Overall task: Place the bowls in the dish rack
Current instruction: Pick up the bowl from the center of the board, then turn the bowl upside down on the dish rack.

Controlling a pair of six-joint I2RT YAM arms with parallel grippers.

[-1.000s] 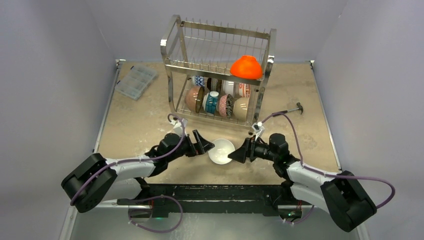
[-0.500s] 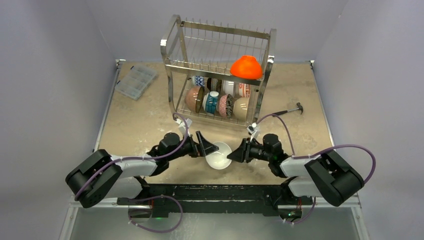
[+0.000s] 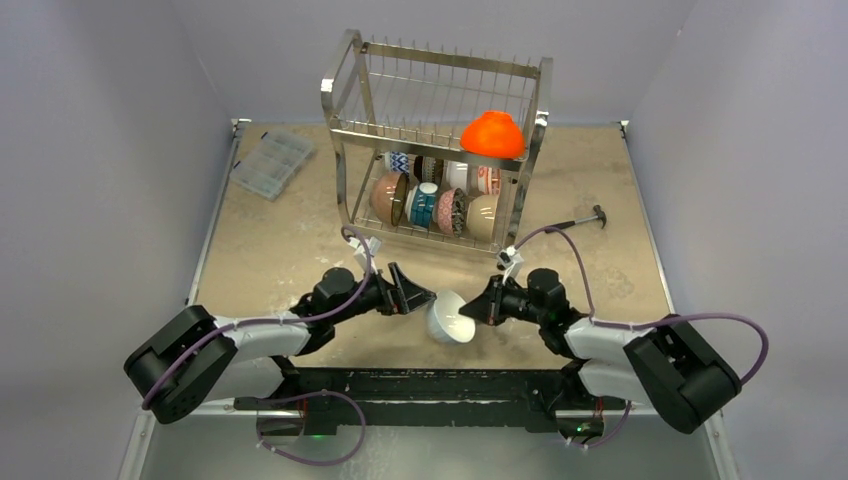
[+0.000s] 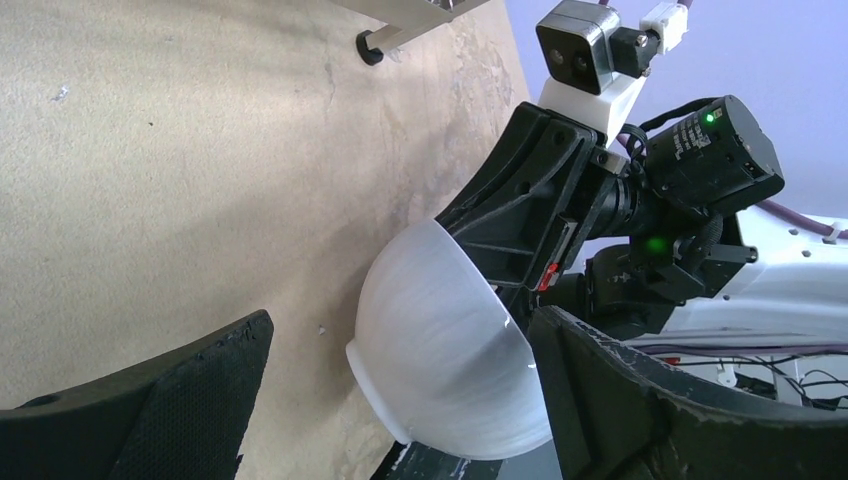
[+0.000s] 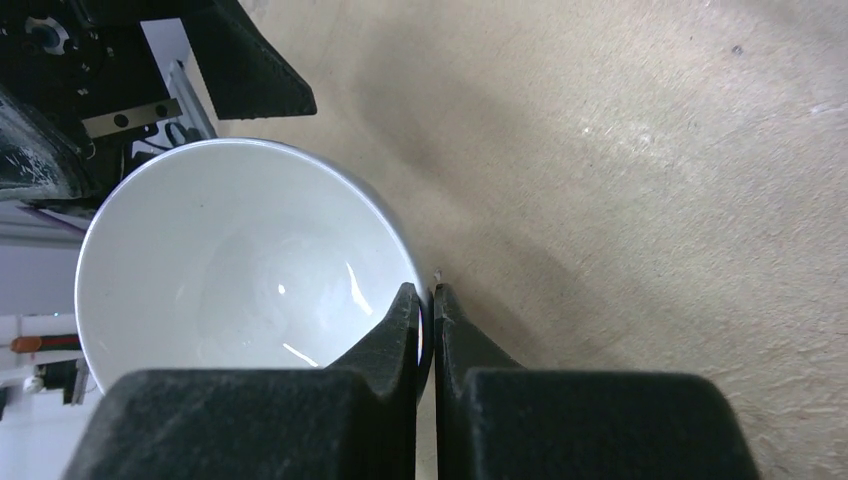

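Tilted up now, white bowl is rim-pinched between right fingers; left fingers spread wide.

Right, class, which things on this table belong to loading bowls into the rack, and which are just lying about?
Job in hand: white bowl, pinched at its rim by the right claw; dish rack; orange bowl on its upper tier; patterned bowls on its lower tier.
Lying about: clear compartment box; small hammer.

The top camera looked down from high behind the near edge over the whole worktop. Each wrist camera sat close and low, facing the other, and all three shared the white bowl.
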